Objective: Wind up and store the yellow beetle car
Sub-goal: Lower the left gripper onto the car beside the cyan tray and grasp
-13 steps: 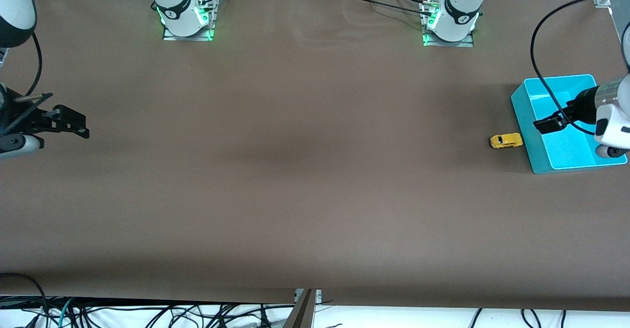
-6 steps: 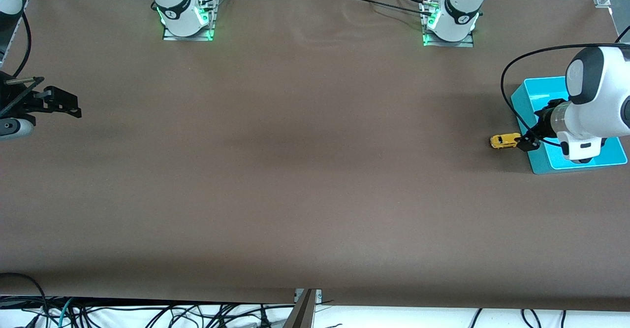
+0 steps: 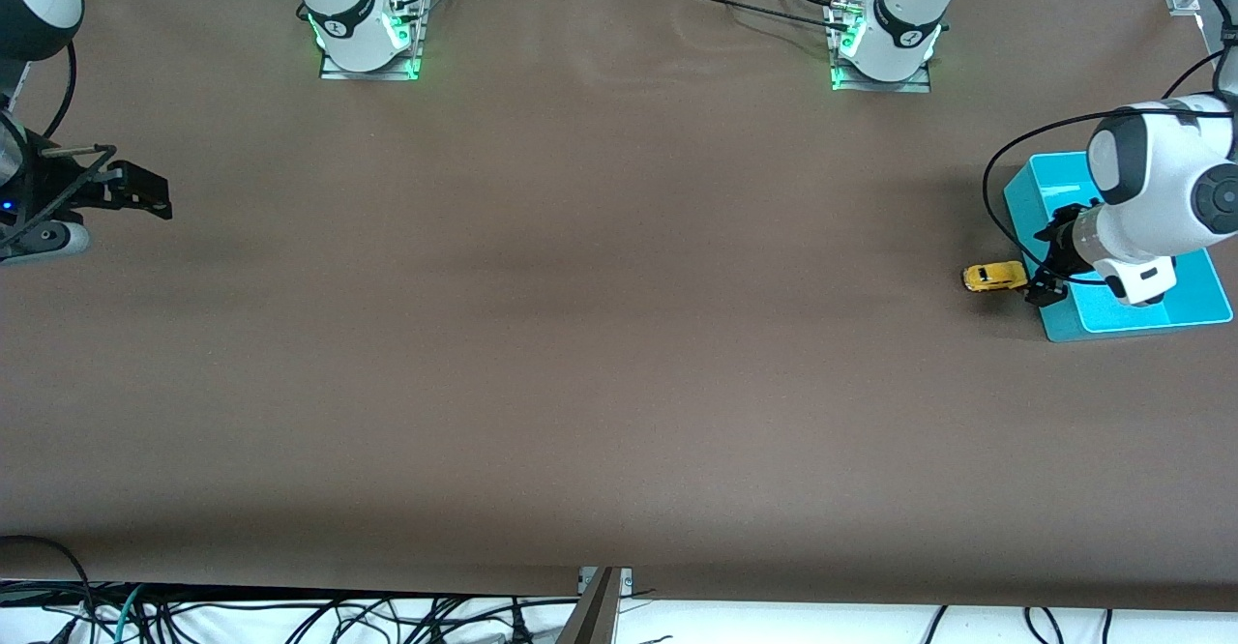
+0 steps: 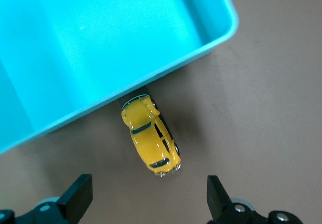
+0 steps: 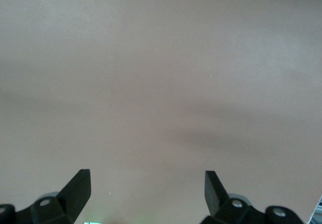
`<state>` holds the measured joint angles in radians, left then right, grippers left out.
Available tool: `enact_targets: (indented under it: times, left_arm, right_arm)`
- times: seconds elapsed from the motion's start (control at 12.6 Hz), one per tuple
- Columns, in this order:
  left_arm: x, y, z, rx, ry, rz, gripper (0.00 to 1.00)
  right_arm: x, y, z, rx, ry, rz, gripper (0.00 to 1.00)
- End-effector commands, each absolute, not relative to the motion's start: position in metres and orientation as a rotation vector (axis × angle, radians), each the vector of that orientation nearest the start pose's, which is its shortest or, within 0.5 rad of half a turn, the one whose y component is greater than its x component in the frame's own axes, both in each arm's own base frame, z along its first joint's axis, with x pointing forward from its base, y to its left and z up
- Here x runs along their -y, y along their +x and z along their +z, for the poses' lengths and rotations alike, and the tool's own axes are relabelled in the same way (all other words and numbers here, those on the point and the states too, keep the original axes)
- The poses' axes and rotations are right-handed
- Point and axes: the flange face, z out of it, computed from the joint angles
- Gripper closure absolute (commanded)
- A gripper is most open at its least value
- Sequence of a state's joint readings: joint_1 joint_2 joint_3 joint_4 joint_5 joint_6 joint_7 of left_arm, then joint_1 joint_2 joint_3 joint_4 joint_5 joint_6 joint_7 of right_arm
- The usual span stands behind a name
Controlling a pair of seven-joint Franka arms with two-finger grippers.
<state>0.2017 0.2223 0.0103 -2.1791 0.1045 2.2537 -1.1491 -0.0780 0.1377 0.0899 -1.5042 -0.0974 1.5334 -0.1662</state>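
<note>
Brown table (image 3: 580,335); car (image 3: 993,278) touching bin (image 3: 1122,313).

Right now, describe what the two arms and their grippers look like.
Both are white Franka arms with dark grey joint bands, on metal bases lit green. The left arm has rounded white housings, a black cable looping beside it, and a black left gripper with two flat, angular fingers. The right gripper is the same black two-fingered type, with dark cabling and a small blue light at its wrist.

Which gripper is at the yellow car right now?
The left gripper: it hangs with open jaws over the yellow beetle car beside the blue bin. The right gripper waits, open, over bare table at the right arm's end.
</note>
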Motion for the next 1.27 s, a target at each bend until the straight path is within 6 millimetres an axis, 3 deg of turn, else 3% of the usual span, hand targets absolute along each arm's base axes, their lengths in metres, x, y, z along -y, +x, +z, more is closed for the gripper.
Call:
enact_targets:
  times: [0.0, 0.24, 0.63, 0.87, 0.95, 1.19]
  left_arm:
    - [-0.111, 0.528, 0.266, 1.93, -2.311, 0.069, 0.0]
    - [-0.105, 0.51, 0.226, 2.035, -2.27, -0.02, 0.0]
    - [-0.115, 0.487, 0.192, 2.072, -2.269, -0.069, 0.0]
    - [-0.116, 0.483, 0.185, 2.08, -2.269, -0.077, 0.0]
    - [-0.116, 0.483, 0.185, 2.08, -2.269, -0.077, 0.04]
    - [-0.117, 0.484, 0.187, 2.079, -2.271, -0.082, 0.54]
  right_arm:
    - [0.002, 0.572, 0.577, 0.166, -3.187, 0.16, 0.0]
    - [0.004, 0.573, 0.572, 0.155, -3.18, 0.174, 0.0]
    - [0.007, 0.577, 0.57, 0.165, -3.178, 0.172, 0.0]
    - [0.004, 0.578, 0.569, 0.158, -3.179, 0.171, 0.0]
    - [0.004, 0.578, 0.57, 0.158, -3.179, 0.166, 0.0]
    - [0.003, 0.578, 0.57, 0.156, -3.18, 0.166, 0.0]
